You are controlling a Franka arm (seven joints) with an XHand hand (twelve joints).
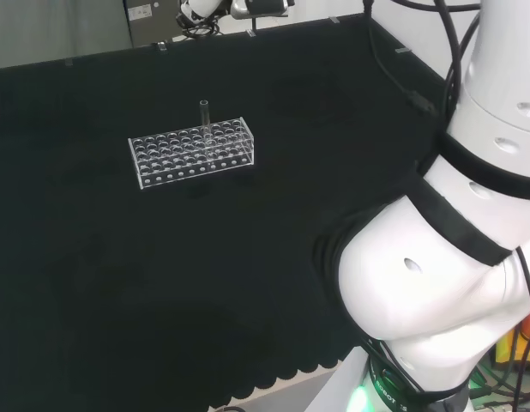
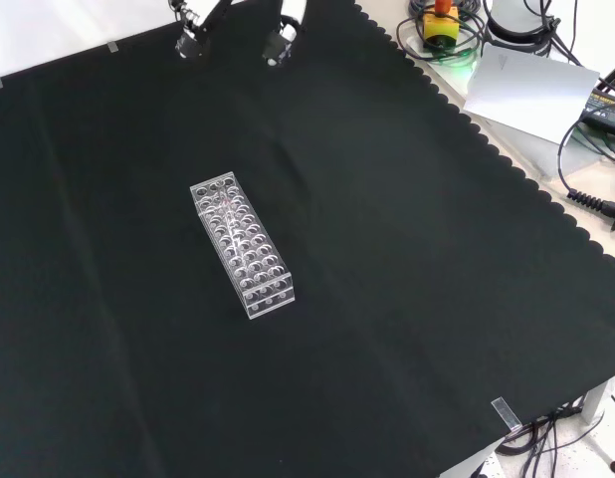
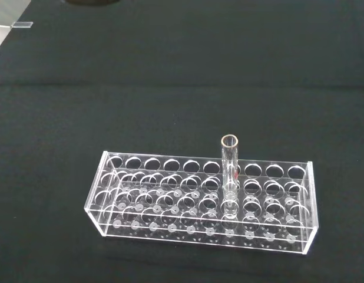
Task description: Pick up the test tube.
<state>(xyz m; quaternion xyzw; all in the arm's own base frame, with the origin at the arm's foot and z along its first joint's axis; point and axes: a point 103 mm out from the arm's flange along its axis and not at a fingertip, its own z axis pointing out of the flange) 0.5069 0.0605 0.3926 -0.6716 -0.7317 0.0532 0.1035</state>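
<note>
A clear test tube (image 1: 205, 116) stands upright in a clear plastic rack (image 1: 192, 153) with several holes, left of the middle of the black cloth. In the front view the rack (image 2: 243, 244) lies lengthwise and the tube (image 2: 226, 204) sits toward its far end. Seen from the wrist, the tube (image 3: 230, 171) rises from a hole in the rack (image 3: 199, 203), right of its middle. The hand (image 2: 193, 25) enters at the front view's top edge with its fingers (image 2: 286, 30) spread apart, well away from the rack and holding nothing. In the head view the hand (image 1: 205, 9) sits at the top edge.
The arm's white links (image 1: 454, 257) stand at the head view's right. Off the cloth's scalloped edge lie a grey sheet (image 2: 531, 85), cables (image 2: 586, 194) and a yellow and red button box (image 2: 442, 20). A strip of tape (image 2: 504, 410) marks the cloth's near corner.
</note>
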